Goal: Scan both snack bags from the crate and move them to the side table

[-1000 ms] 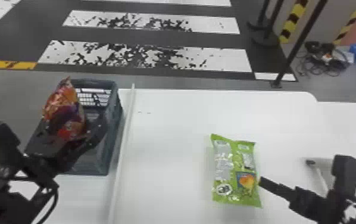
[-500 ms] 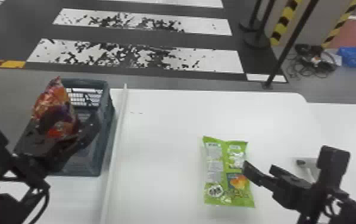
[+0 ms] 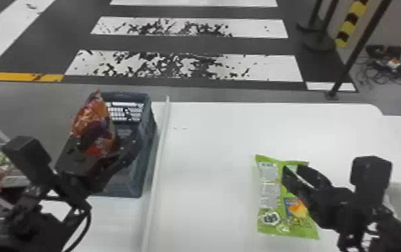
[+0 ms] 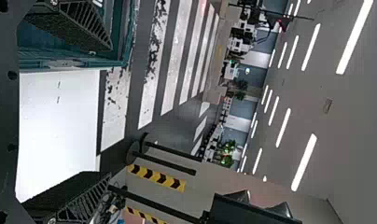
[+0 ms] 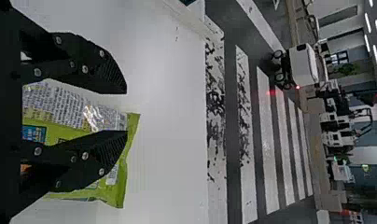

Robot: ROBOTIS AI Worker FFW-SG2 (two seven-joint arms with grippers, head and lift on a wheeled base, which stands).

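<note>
Well inside the table's (image 3: 263, 114) far edge, your right gripper (image 3: 298, 171) gapes empty over the green snack bag (image 3: 268, 201); your left gripper (image 3: 107, 149) likewise gapes empty.

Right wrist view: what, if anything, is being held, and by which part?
Nothing is held; the right gripper hangs open over the green bag.

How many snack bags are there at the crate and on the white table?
2. An orange one stands at the left side of the crate; a green one lies on the white table. More may be hidden inside the crate.
</note>
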